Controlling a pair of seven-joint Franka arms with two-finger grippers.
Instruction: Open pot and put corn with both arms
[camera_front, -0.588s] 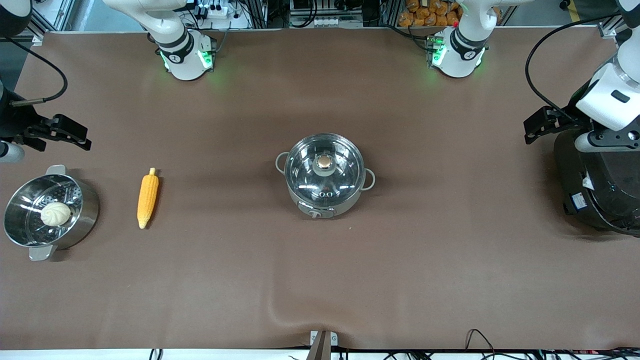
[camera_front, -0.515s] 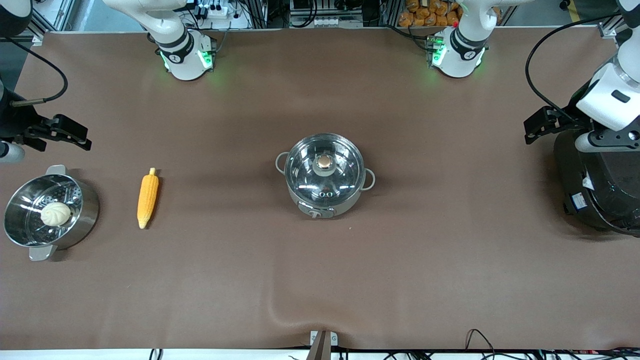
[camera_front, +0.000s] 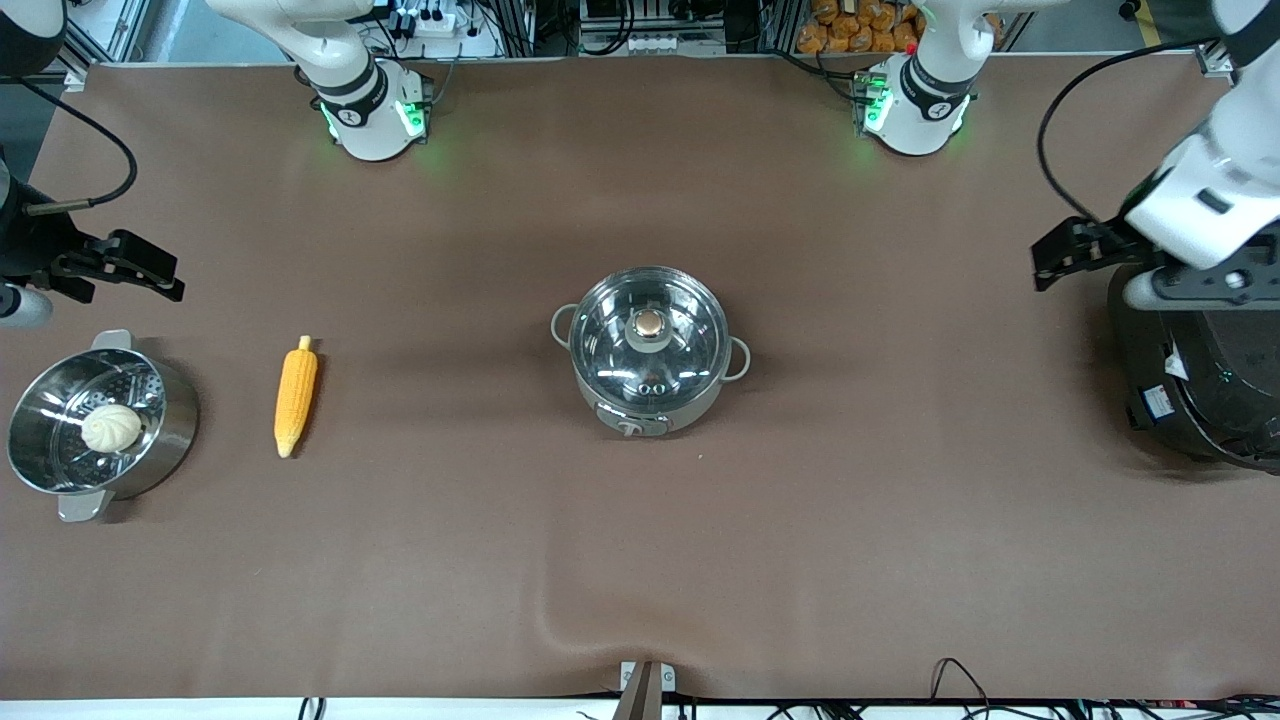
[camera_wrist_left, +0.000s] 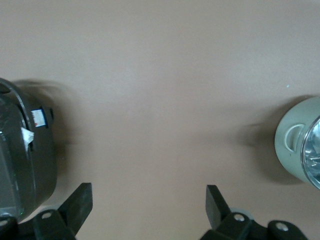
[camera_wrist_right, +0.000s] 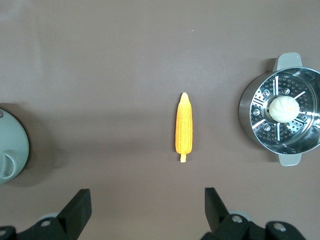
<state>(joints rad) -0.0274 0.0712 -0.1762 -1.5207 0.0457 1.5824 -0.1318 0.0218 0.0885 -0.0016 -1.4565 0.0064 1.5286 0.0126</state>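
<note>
Brown matting covers the whole table (camera_front: 640, 560), with a shallow wrinkle near the middle of the edge closest to the front camera. At the centre of the worktop I see the pot (camera_front: 649, 350), upright on its grey base, the glass lid (camera_front: 648, 330) seated on it and the brass knob (camera_front: 649, 322) on top. The corn (camera_front: 295, 396) lies flat on the mat toward the right arm's end, tapered tip pointing to the front-camera edge, pale stub pointing to the base edge. Between it and that end of the table sits a steel steamer pot (camera_front: 100, 425) holding a white bun (camera_front: 111, 428). A big black cooker (camera_front: 1195, 375) stands at the left arm's end. The right gripper (camera_wrist_right: 145, 207) hangs in the air over bare mat near the right arm's end, fingers spread wide with nothing between them; in its wrist view the corn lies well apart from the fingertips, nearer the right-hand finger than the gap's centre. The left gripper (camera_wrist_left: 149, 205) hangs over the mat beside the black cooker, fingers likewise spread and holding nothing; its wrist view catches the cooker's side at left and, at right, the pot's edge and one loop handle (camera_wrist_left: 295, 142), well apart from the fingers.
</note>
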